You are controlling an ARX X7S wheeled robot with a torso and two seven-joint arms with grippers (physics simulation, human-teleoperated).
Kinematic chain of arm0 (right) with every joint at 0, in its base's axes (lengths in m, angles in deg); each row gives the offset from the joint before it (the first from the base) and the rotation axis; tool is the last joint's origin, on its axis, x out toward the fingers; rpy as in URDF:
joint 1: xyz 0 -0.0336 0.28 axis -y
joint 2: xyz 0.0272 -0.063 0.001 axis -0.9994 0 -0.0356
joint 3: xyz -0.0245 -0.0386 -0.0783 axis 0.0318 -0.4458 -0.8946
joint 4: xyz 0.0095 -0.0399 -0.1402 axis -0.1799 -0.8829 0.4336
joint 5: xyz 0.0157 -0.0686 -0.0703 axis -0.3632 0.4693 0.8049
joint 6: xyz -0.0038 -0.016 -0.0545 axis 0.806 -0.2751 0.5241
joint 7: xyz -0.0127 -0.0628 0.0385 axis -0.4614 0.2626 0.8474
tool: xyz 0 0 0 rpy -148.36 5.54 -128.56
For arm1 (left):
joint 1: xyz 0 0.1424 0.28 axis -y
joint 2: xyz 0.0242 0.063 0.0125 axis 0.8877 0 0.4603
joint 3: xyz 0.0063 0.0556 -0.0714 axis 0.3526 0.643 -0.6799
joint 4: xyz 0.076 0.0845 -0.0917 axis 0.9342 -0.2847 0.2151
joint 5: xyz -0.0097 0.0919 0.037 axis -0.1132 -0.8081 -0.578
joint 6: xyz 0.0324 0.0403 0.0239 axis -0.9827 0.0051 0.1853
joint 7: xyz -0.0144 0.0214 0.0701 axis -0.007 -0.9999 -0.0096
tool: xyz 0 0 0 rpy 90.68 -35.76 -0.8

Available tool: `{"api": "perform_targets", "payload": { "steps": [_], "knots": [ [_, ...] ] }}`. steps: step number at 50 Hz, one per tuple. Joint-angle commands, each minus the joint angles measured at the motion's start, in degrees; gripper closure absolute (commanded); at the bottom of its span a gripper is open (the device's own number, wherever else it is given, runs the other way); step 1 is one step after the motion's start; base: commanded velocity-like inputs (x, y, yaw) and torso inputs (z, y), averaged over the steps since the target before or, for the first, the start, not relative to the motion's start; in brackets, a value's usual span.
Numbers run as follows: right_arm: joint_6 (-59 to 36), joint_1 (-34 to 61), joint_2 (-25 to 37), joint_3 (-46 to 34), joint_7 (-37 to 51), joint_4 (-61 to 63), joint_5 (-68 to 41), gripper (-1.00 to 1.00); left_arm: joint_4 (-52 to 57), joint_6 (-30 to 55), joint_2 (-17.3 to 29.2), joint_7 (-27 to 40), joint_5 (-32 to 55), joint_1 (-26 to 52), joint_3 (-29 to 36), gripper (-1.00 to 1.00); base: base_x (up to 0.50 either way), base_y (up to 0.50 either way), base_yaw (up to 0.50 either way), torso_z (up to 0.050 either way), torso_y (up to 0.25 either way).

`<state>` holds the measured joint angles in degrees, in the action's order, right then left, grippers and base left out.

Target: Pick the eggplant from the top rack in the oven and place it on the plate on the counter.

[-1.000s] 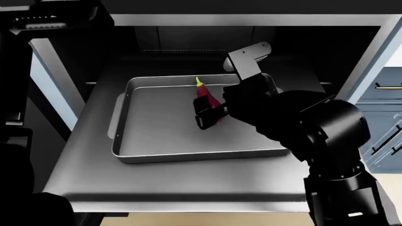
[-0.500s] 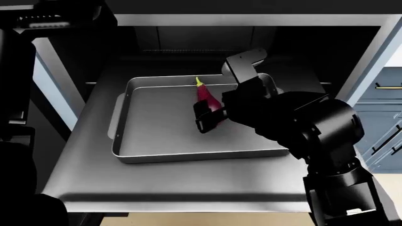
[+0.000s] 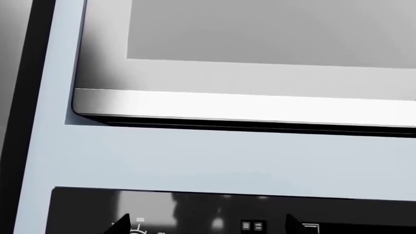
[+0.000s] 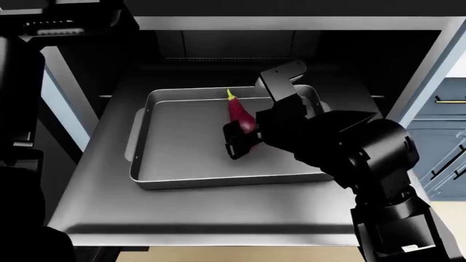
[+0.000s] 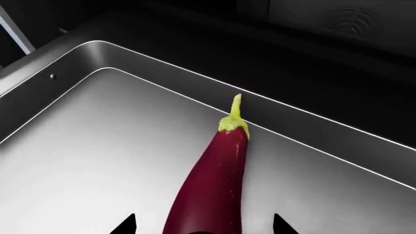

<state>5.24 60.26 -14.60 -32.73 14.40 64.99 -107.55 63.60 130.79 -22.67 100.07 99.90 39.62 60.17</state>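
Note:
The dark purple eggplant [image 4: 241, 116] with its yellow-green stem lies in a silver baking tray [image 4: 182, 158] on the pulled-out top rack [image 4: 95, 185] of the oven [image 4: 291, 23]. My right gripper [image 4: 243, 140] is open and straddles the eggplant's fat end. In the right wrist view the eggplant [image 5: 211, 185] runs between the two fingertips [image 5: 128, 225], with a gap on each side. My left gripper [image 3: 208, 226] is open, held up high facing the oven's control panel [image 3: 195, 214]. The plate is out of view, and only a bit of the counter shows at the right edge of the head view.
The tray's raised rim [image 4: 233, 180] surrounds the eggplant. The dark oven cavity [image 4: 218, 43] lies behind the rack. Blue-grey cabinets with a brass handle [image 4: 448, 100] stand at the right. My right arm's bulky links [image 4: 364, 153] hang over the tray's right side.
My right wrist has tilted and settled slightly lower around the eggplant's fat end. The eggplant has stayed where it was in the tray.

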Motion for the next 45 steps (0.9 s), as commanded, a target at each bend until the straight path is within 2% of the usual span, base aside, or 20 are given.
{"api": "perform_targets", "payload": {
  "steps": [1, 45],
  "knots": [
    [0.5, -0.4, 0.2, 0.2, 0.3, 0.1, -0.4, 1.0, -0.2, -0.9, 0.4, 0.8, 0.6, 0.1, 0.9, -1.0, 0.0, 0.0, 0.0, 0.0, 0.0],
    [0.3, 1.0, 0.7, 1.5, 2.1, 2.8, -2.6, 1.0, -0.7, -4.0, 2.2, 3.7, 3.2, 0.0, 3.0, -1.0, 0.0, 0.0, 0.0, 0.0, 0.0]
  ]
}}
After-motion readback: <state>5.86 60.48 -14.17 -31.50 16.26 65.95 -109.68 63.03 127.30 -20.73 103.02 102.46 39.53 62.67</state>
